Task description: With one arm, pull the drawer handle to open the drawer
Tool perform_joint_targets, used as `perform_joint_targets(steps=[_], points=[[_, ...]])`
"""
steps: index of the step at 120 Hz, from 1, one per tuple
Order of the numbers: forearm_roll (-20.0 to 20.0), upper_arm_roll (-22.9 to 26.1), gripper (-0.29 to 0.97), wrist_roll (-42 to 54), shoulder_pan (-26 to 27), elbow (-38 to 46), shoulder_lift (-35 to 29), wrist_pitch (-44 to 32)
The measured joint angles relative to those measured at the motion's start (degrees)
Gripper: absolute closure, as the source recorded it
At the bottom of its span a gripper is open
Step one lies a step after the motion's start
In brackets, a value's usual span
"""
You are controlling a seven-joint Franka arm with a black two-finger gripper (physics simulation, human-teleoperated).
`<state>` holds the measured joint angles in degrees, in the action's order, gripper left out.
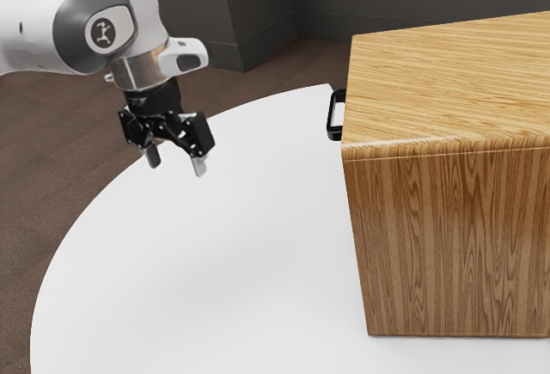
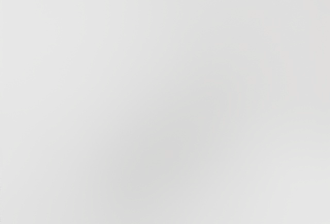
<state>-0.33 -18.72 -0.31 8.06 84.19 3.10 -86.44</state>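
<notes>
A wooden cabinet (image 1: 447, 176) stands on the round white table (image 1: 215, 288) at the exterior view's right. A black loop handle (image 1: 335, 115) sticks out from its left face, near the top corner, toward the exterior view's left. My black gripper (image 1: 176, 162) hangs above the table well to the left of the handle, fingers pointing down. It is open with nothing between the fingers (image 1: 199, 168). The drawer front itself is hidden behind the cabinet's corner. The wrist view looks down on plain white tabletop (image 2: 165, 100).
The table's curved edge runs behind the gripper, with dark wood floor (image 1: 51, 159) beyond it. A grey wall and baseboard (image 1: 258, 13) close off the back. White tabletop lies between gripper and cabinet.
</notes>
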Motion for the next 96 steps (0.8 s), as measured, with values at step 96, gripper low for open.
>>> perform_joint_targets(steps=[96], points=[[-8.96,-2.57,0.00,-0.47,-4.99,-4.66,-1.17,-5.45]])
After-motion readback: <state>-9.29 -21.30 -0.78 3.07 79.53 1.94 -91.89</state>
